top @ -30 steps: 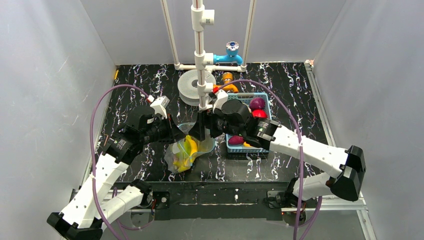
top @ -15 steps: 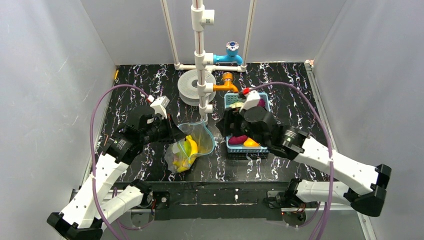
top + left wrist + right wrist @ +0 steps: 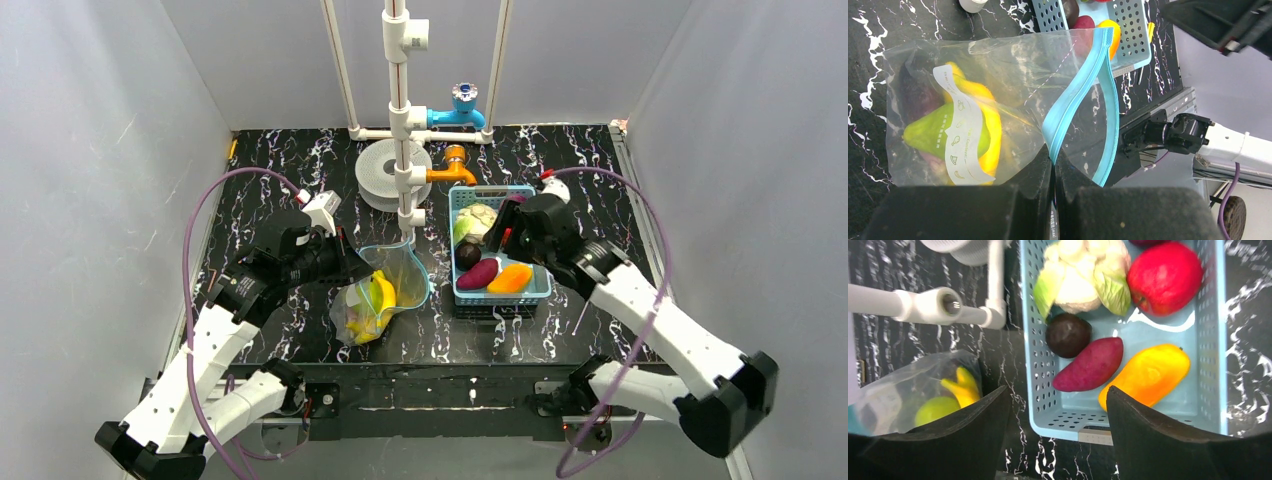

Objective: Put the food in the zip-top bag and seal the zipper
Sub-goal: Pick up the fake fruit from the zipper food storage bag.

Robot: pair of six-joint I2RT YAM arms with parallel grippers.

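Moved right gripper (image 3: 1055, 395) from zip-top bag (image 3: 998, 75) mouth to above basket (image 3: 1028, 365), jaws apart, empty. Holding bag open just beside basket, left gripper (image 3: 1053, 160) clamped on zipper (image 3: 1078, 95). Mid-loading by the look of it; next, lower onto sweet potato (image 3: 1090, 365), close.

You see a bag (image 3: 1013, 70) of clear, crinkly, glossy plastic film, its zipper (image 3: 1074, 95) a smooth blue plastic strip. The basket (image 3: 1030, 380) is shiny, perforated light-blue plastic. The apple (image 3: 1163, 270) looks glossy, the sweet potato (image 3: 1090, 365) matt. The table (image 3: 570, 160) has a black, white-veined marble-look finish.
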